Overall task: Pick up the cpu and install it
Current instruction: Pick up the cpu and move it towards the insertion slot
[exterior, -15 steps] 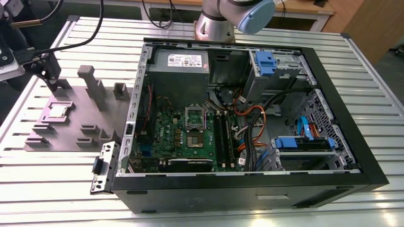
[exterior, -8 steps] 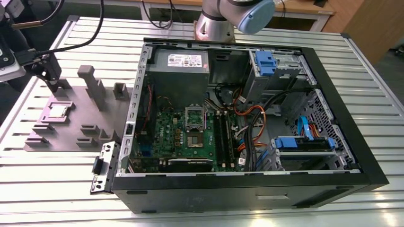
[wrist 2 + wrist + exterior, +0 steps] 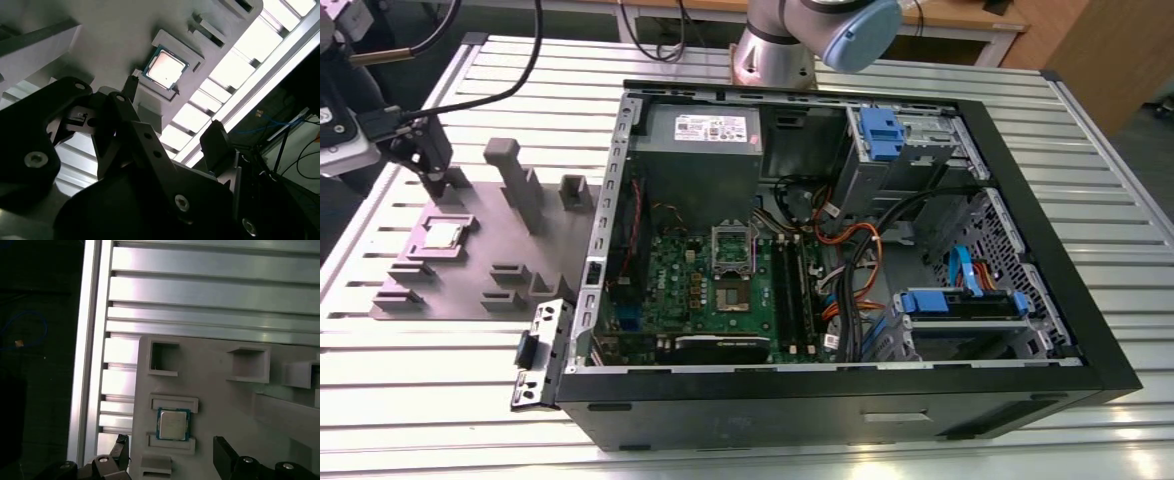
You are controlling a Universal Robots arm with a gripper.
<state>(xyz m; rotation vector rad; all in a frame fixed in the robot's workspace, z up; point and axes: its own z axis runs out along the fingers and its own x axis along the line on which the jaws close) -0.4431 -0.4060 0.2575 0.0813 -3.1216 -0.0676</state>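
1. at the exterior view's left edge, exterior view:
   - gripper [image 3: 438,182]: black, hanging over the far end of the grey fixture plate [image 3: 467,290].
   - grey fixture plate: lies on the slatted metal table [image 3: 427,400] and carries several upright posts [image 3: 507,175].
   - cpu [image 3: 444,232]: lies flat, silvery top up, in a square recess of the plate. it is near the gripper and not held.
   - open computer case [image 3: 854,420]: stands on the table, to the exterior view's right of the plate.
   - green motherboard [image 3: 707,290]: inside the case, bearing the silver socket frame [image 3: 734,243]. the cpu is well apart from both.
   - arm base [image 3: 781,55]: stands on the table beyond the case.
2. second wrist view:
   - gripper [image 3: 172,107]: its 2 black fingers [image 3: 214,142] are spread wide, with nothing clamped between them.
   - cpu [image 3: 165,68]: seated in its recess on the fixture plate [image 3: 110,30], beyond the fingertips and apart from them.
   - table [image 3: 200,117]: its bright slats show past the plate's edge.
3. first wrist view:
   - gripper [image 3: 170,452]: 1 finger [image 3: 222,452] and its partner stand far apart, holding nothing.
   - cpu [image 3: 173,423]: sits flat between 2 raised rims of the plate [image 3: 225,405], near the fingertips and roughly centred between them.
   - 2 square pockets [image 3: 163,359]: set in the plate beyond the cpu.
   - table [image 3: 200,295]: its slats run beside the plate.
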